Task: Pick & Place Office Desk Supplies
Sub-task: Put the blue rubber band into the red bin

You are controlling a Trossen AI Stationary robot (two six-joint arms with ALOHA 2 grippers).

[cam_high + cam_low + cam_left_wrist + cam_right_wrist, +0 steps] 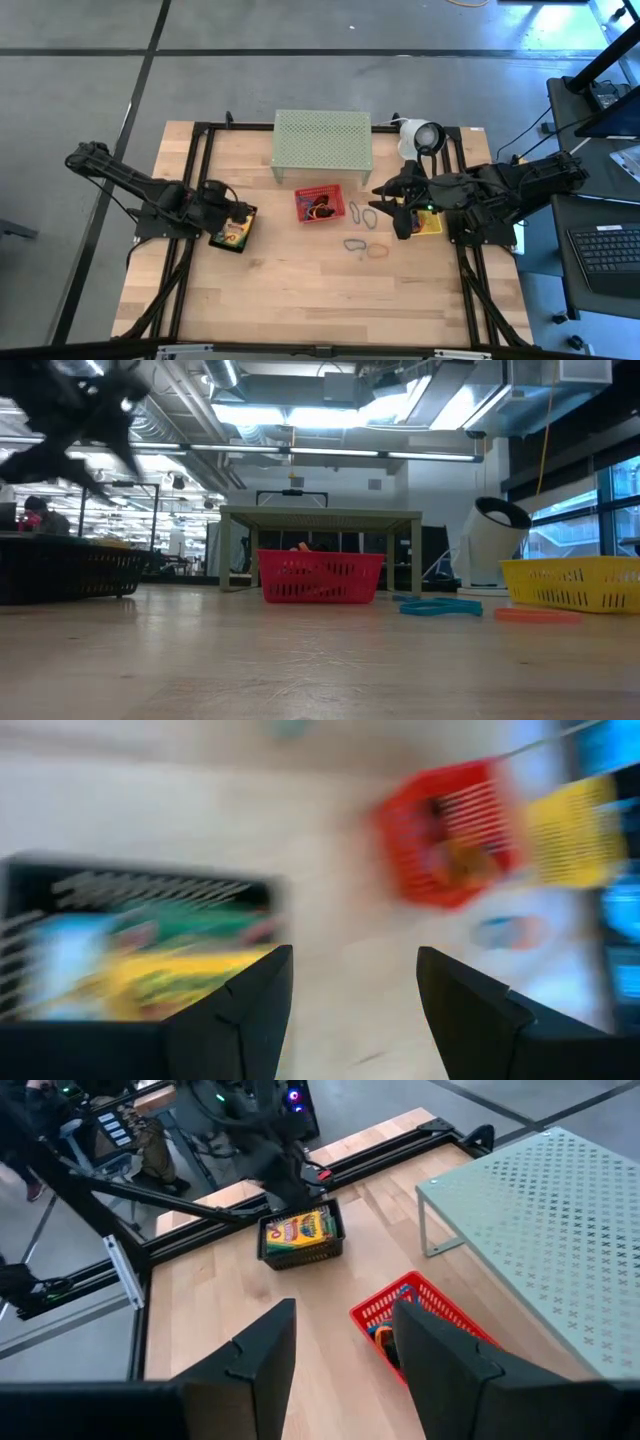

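Observation:
Yellow-and-green crayon boxes (300, 1228) lie in a black basket (232, 236) at the table's left. My left gripper (355, 955) hangs open just above that basket's right side (243, 214) and holds nothing. A red basket (320, 205) with small dark and orange things in it stands mid-table. Rubber-band loops lie flat on the wood to its right: grey ones (357, 212), another (354, 245) and an orange one (377, 250). My right gripper (340, 1310) hovers open and high above the table's right part (392, 208), pointing toward the red basket (425, 1315).
A pale green mesh stand (322, 146) stands at the far middle, with a white round lamp-like device (420, 136) to its right. A yellow basket (575, 582) sits at the right under my right arm. Bare wood stretches along the near half of the table (300, 300).

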